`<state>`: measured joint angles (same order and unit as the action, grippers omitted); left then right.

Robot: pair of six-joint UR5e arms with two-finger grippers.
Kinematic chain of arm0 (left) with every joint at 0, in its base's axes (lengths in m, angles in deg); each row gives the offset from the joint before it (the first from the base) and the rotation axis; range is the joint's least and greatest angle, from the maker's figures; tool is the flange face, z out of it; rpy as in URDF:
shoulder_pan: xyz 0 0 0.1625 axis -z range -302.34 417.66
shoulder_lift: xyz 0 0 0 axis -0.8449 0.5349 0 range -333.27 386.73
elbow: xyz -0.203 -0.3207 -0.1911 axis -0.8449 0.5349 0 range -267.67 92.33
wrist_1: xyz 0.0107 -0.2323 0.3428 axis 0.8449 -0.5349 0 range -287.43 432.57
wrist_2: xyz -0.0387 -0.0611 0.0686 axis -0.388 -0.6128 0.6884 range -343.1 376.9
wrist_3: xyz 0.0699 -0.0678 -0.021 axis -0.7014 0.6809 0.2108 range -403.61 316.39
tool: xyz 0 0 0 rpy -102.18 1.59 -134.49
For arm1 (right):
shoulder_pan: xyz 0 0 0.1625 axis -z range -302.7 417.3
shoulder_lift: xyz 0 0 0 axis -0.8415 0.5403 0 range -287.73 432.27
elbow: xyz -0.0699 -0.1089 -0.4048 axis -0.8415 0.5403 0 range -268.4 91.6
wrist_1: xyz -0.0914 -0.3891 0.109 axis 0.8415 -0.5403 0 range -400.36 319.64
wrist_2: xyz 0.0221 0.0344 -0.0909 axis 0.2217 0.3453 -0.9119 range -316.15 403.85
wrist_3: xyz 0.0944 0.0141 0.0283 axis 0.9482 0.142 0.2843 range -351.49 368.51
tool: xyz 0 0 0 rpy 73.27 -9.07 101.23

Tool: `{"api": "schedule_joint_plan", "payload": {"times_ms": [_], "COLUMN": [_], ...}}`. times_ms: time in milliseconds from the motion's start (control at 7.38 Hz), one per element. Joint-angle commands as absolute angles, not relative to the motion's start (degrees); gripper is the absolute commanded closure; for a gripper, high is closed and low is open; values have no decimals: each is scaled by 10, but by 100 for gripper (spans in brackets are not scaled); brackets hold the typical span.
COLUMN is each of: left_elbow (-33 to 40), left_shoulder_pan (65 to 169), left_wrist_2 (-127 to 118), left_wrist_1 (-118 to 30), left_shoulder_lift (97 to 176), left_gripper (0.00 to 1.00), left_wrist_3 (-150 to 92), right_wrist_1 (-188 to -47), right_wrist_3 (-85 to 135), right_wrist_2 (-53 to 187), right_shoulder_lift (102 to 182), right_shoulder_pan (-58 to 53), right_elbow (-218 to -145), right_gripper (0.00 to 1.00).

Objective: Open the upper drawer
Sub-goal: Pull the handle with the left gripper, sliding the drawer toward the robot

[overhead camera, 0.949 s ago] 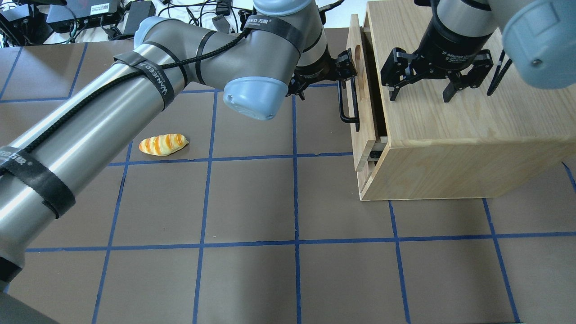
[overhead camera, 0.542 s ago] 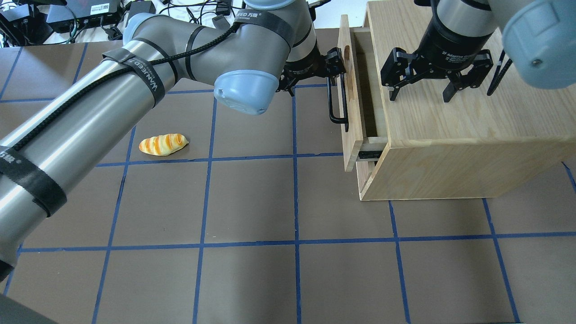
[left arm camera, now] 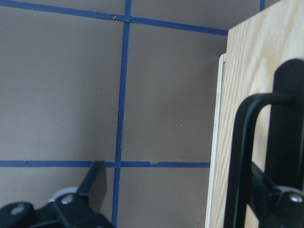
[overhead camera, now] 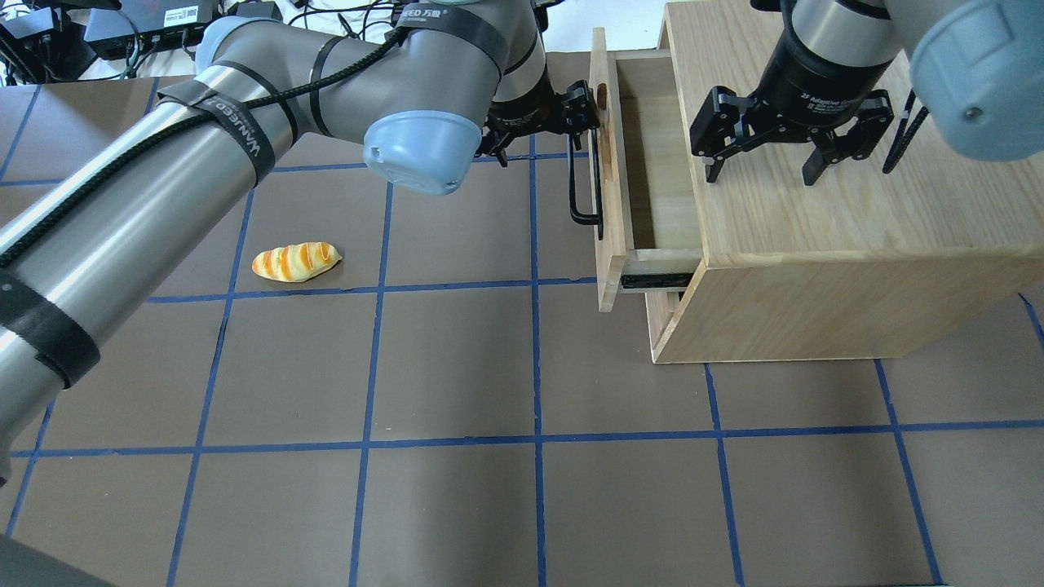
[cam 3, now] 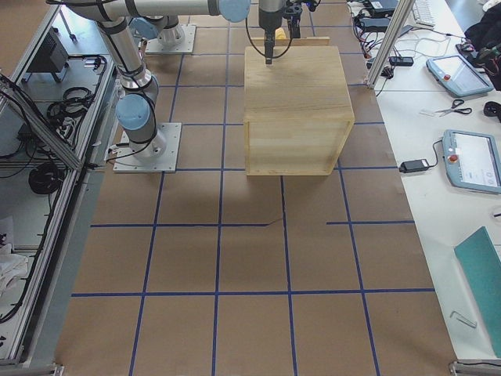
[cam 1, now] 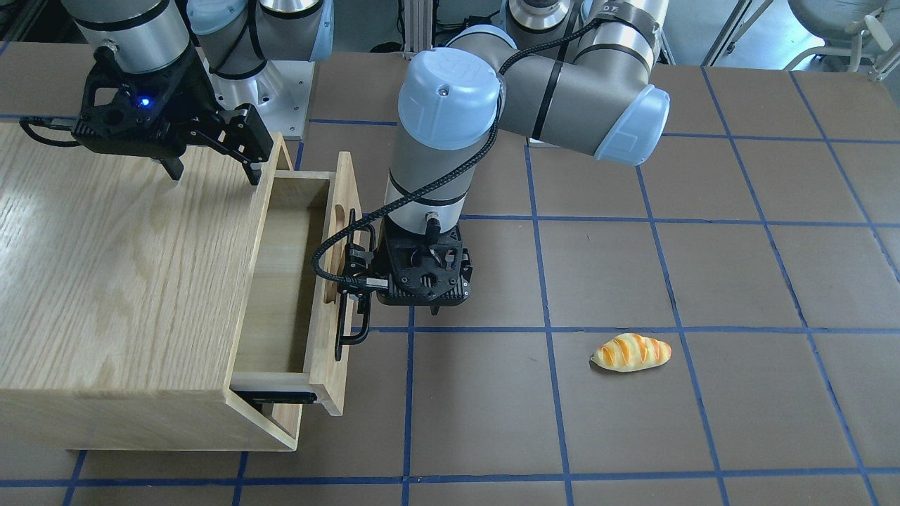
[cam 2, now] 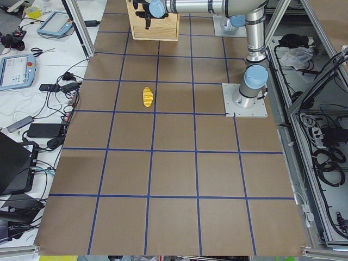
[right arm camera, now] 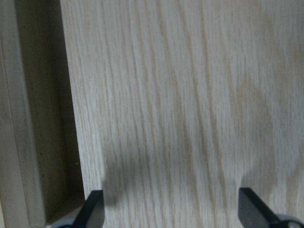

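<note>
The upper drawer point(overhead camera: 652, 171) of the light-wood cabinet point(overhead camera: 816, 244) stands partly pulled out and looks empty inside point(cam 1: 274, 281). Its front panel point(cam 1: 337, 246) carries a black bar handle point(overhead camera: 583, 196). My left gripper point(overhead camera: 540, 134) points down at the handle point(cam 1: 349, 309), open. One finger point(left arm camera: 289, 133) sits between the handle point(left arm camera: 244, 156) and the panel, the other finger point(left arm camera: 92, 183) well away from it. My right gripper point(overhead camera: 763, 173) is open, its fingertips down on the cabinet top point(cam 1: 105, 267), nothing between them.
A toy bread roll point(overhead camera: 295, 262) lies on the brown mat to the left, also seen in the front view point(cam 1: 631, 352). The plain lower panel point(overhead camera: 662, 326) is flush with the cabinet. Cables and electronics point(overhead camera: 163, 33) lie beyond the table's far edge.
My left gripper has moved left with the handle hooked, and the drawer has slid further out of the cabinet. My right gripper has not moved.
</note>
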<state>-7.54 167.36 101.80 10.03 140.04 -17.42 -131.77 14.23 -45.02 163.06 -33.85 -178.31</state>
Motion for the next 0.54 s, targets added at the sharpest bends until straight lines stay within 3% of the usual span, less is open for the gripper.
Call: {"api": "schedule_joint_plan", "payload": {"times_ms": [0,407], "left_elbow": [-76,-75], "left_shoulder_pan": [1665,1646], "left_wrist_2": [1020,1032], "left_wrist_1": [92,90], "left_shoulder_lift": [1397,1392], "left_gripper": [0,0], "left_wrist_3": [-184,-197], "right_wrist_1": [-1318,-1318], "right_wrist_3": [142,142], "right_wrist_2": [-451,-450], "right_shoulder_lift": [1631,1631], "right_shoulder_pan": [-338,-338], "right_elbow": [-1783,-1783], "right_gripper": [0,0]}}
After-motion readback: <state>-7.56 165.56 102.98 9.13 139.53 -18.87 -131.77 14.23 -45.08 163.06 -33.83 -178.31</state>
